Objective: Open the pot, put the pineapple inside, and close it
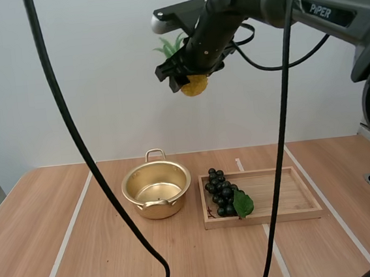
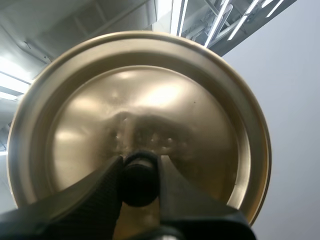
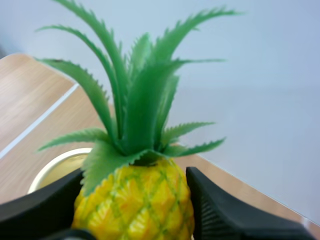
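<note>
- One pineapple, upper centre, clamped in our right gripper.
- One lid, knob pinched by our left gripper.
- One uncovered pot mid-frame; right of it one tray, one grape bunch.

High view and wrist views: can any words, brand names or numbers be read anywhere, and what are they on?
"PiPER": white lettering on the right arm, in the high view.
No writing shows on the pot, lid, pineapple, wooden tray or grapes.
</note>
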